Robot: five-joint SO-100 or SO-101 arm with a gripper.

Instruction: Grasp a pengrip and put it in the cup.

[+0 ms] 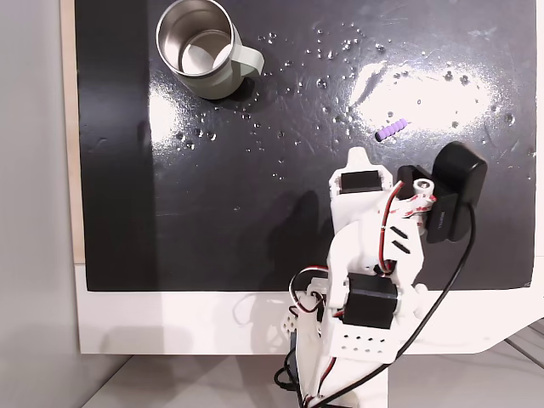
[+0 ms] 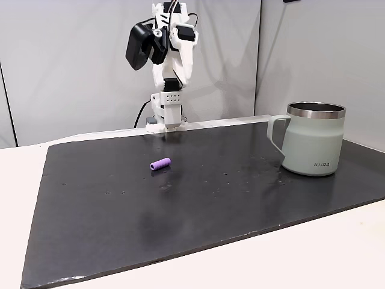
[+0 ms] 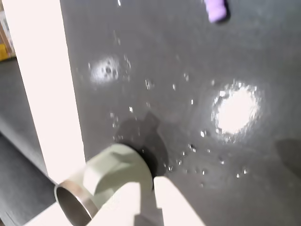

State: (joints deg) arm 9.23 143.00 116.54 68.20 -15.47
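The pengrip (image 1: 390, 131) is a tiny light-purple ribbed cylinder lying on its side on the black mat; it also appears in another fixed view (image 2: 160, 164) and at the top edge of the wrist view (image 3: 216, 10). The cup (image 1: 217, 85), a pale grey-green steel mug with a loop handle, stands upright at the mat's far corner (image 2: 313, 147) and shows low in the wrist view (image 3: 115, 167). My gripper (image 1: 358, 155) is raised over the mat's middle, a short way from the pengrip and far from the cup. Its white fingers (image 3: 127, 202) sit close together with nothing between them.
The glossy black mat (image 1: 255, 212) covers most of the white table (image 1: 170, 323) and carries small specks and bright glare patches. A black camera (image 1: 455, 191) with a cable rides on the folded arm. A grey wall (image 2: 72, 60) stands behind the arm's base.
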